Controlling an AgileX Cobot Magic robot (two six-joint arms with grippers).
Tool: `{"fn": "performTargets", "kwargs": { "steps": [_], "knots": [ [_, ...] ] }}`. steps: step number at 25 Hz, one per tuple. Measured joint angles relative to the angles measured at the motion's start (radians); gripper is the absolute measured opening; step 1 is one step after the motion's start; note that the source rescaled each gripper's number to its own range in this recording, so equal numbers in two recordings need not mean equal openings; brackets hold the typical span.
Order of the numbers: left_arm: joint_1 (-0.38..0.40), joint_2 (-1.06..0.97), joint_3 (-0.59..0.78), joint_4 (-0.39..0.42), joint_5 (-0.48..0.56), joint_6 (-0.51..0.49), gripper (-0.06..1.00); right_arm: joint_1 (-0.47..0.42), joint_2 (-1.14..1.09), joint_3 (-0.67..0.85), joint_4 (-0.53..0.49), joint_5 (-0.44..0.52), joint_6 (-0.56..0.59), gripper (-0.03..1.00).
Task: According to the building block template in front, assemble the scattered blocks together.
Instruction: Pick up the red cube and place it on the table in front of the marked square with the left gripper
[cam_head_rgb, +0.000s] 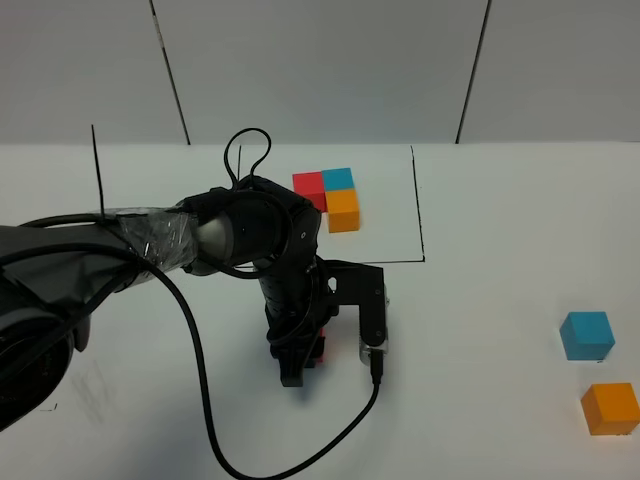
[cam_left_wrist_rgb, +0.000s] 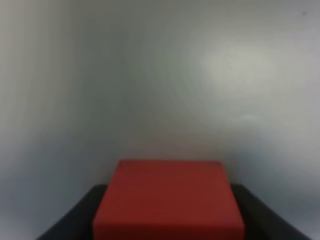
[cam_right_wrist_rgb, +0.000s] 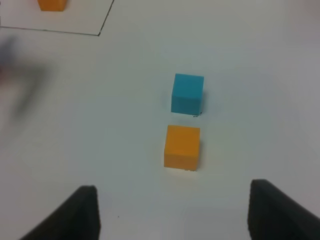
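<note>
the red block (cam_left_wrist_rgb: 169, 200) sits between the left gripper (cam_head_rgb: 298, 355) jaws, near the template (cam_head_rgb: 335, 198); i cannot tell if they clamp it. the right gripper (cam_right_wrist_rgb: 172, 200) jaws stand apart, empty, facing the blue block (cam_right_wrist_rgb: 187, 93) and orange block (cam_right_wrist_rgb: 182, 146), well right of the template. keep red square to the template's edges and lift straight off so it doesn't skew.

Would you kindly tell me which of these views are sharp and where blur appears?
Exterior high view: evenly lit and sharp, no glare on the table. Left wrist view: the red cube sits close and soft-edged against a featureless grey blur. Right wrist view: the loose blue cube and loose orange cube read fairly clearly, but a dark smear blurs one edge.
</note>
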Motion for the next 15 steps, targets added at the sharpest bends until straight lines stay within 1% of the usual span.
{"fn": "performTargets", "kwargs": {
  "steps": [2, 5, 6, 7, 11, 15],
  "knots": [
    [0.000, 0.000, 0.000, 0.000, -0.004, -0.010, 0.66, 0.000, 0.000, 0.000, 0.000, 0.000, 0.000, 0.34],
    [0.000, 0.000, 0.000, 0.000, -0.005, -0.024, 0.88, 0.000, 0.000, 0.000, 0.000, 0.000, 0.000, 0.34],
    [0.000, 0.000, 0.000, 0.000, -0.005, -0.025, 0.93, 0.000, 0.000, 0.000, 0.000, 0.000, 0.000, 0.34],
    [0.000, 0.000, 0.000, 0.000, -0.005, -0.026, 0.95, 0.000, 0.000, 0.000, 0.000, 0.000, 0.000, 0.34],
    [0.000, -0.004, 0.000, 0.001, 0.001, -0.032, 0.99, 0.000, 0.000, 0.000, 0.000, 0.000, 0.000, 0.34],
    [0.000, -0.022, -0.043, 0.009, 0.064, -0.061, 0.99, 0.000, 0.000, 0.000, 0.000, 0.000, 0.000, 0.34]
  ]
}}
